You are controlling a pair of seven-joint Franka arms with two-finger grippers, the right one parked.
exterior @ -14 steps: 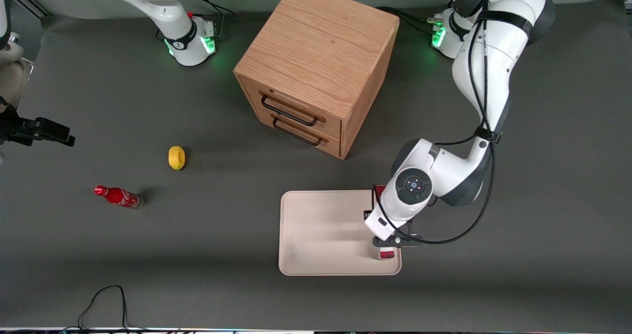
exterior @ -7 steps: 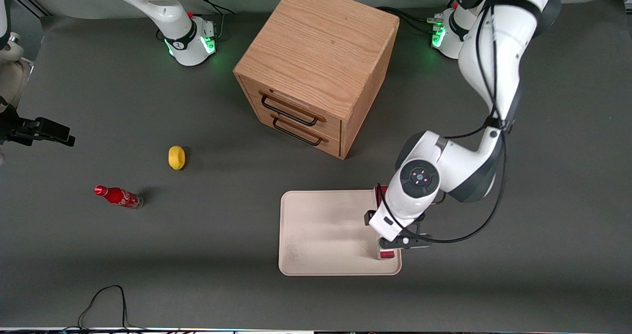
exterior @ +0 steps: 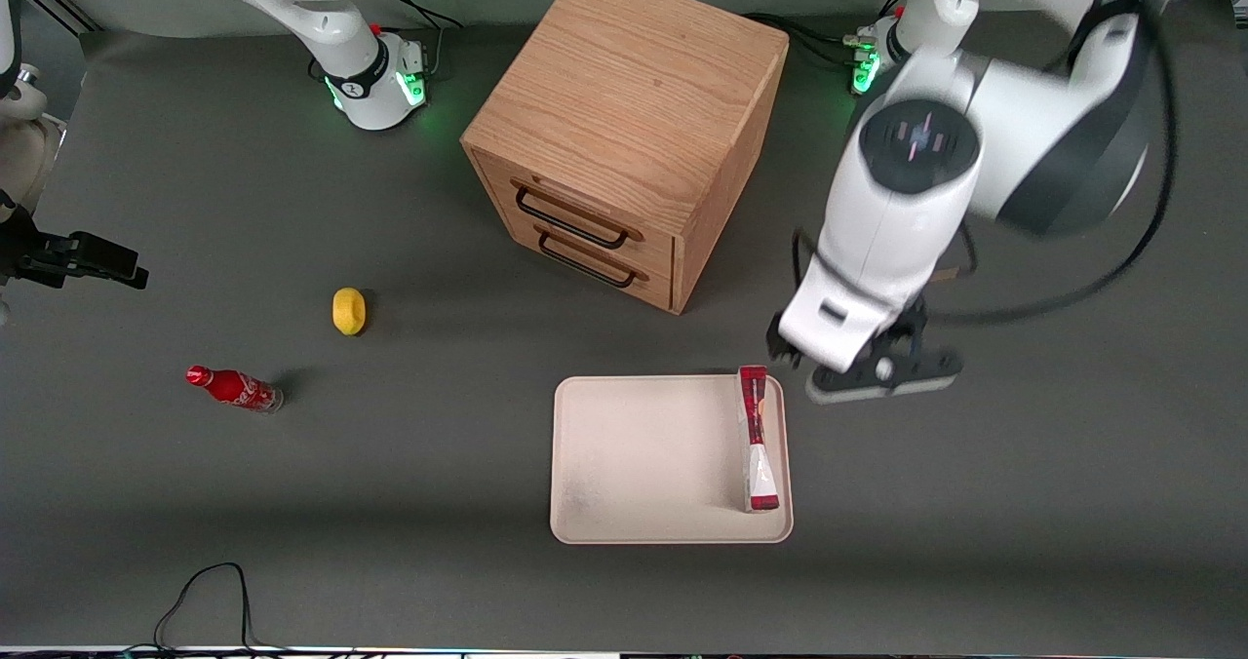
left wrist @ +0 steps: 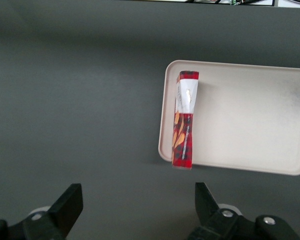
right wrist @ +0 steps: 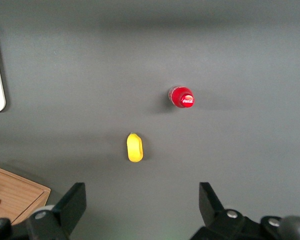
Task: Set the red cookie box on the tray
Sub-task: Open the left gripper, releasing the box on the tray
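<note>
The red cookie box (exterior: 757,439) stands on its thin edge in the tray (exterior: 643,459), along the tray's rim at the working arm's end. Taking the front view as a clock face, it runs from 12 to 6 o'clock. The pincer (left wrist: 135,207) hangs above the bench (exterior: 1024,464), at about 2 o'clock from the tray, clear of the box. Its jaws are spread wide and hold nothing.
</note>
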